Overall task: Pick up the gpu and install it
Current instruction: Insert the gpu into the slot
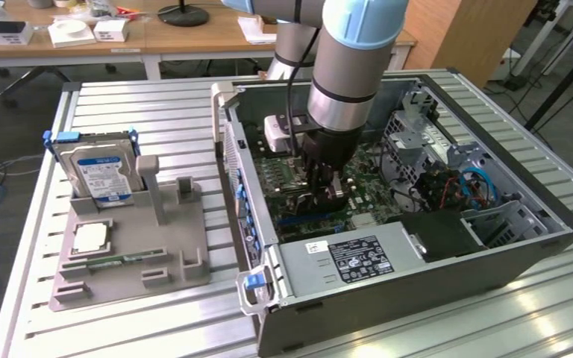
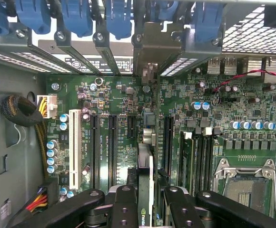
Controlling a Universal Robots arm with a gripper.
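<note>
The gripper (image 2: 147, 195) has its black fingers (image 2: 124, 202) pressed on either side of the gpu (image 2: 146, 159), which stands edge-on over the green motherboard (image 2: 119, 95). The card lies between two long black expansion slots (image 2: 112, 147), with a white slot (image 2: 74, 147) further off. Whether its edge sits in a slot, I can't tell. Blue clips (image 2: 119, 19) line the case wall, and the CPU socket (image 2: 245, 185) sits beyond the memory slots (image 2: 200, 156)

Case wall (image 1: 224, 149) and drive cage (image 1: 411, 130) flank the gpu (image 2: 146, 161).

Silver arm (image 1: 343, 93), pale blue joint cover (image 1: 364, 19), black cable (image 1: 289, 89), black bolted pincer (image 2: 150, 204)
</note>
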